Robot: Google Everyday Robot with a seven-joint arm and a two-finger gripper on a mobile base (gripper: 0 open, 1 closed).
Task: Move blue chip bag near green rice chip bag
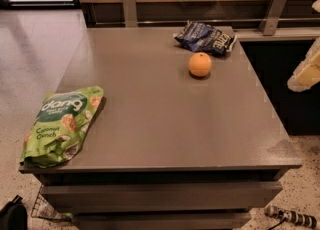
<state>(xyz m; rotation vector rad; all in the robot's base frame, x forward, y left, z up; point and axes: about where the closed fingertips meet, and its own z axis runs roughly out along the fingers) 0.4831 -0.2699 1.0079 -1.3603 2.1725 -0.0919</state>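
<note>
The blue chip bag (206, 38), dark navy and crinkled with white lettering, lies at the far right of the grey table (160, 124). The green rice chip bag (61, 125), light green with a white "dang" logo, lies at the table's front left corner, partly over the edge. The two bags are far apart. A pale part of my arm with the gripper (306, 70) hangs at the right edge of the view, off the table and to the right of the blue bag, touching nothing.
An orange (200, 64) sits just in front of the blue chip bag. Two metal brackets (129, 7) stand behind the table against a wooden wall. A dark counter is at the right. A cable lies on the floor at bottom right.
</note>
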